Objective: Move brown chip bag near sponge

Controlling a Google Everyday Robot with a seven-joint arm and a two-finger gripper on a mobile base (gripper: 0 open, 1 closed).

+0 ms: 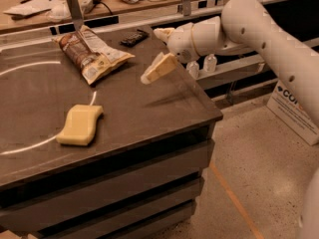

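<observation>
The brown chip bag [92, 53] lies at the back of the dark table [149, 108], crinkly brown and cream-white. The pale yellow sponge [79, 124] lies nearer the front left, well apart from the bag. My gripper [150, 56] hangs above the table's right part, to the right of the bag and clear of it. Its cream fingers [159, 67] are spread open and hold nothing.
A small dark wrapped bar [133, 37] lies at the table's back edge, right of the bag. A white curved line [30, 66] is marked on the tabletop. Benches with clutter stand behind. A white box [294, 108] sits on the floor at right.
</observation>
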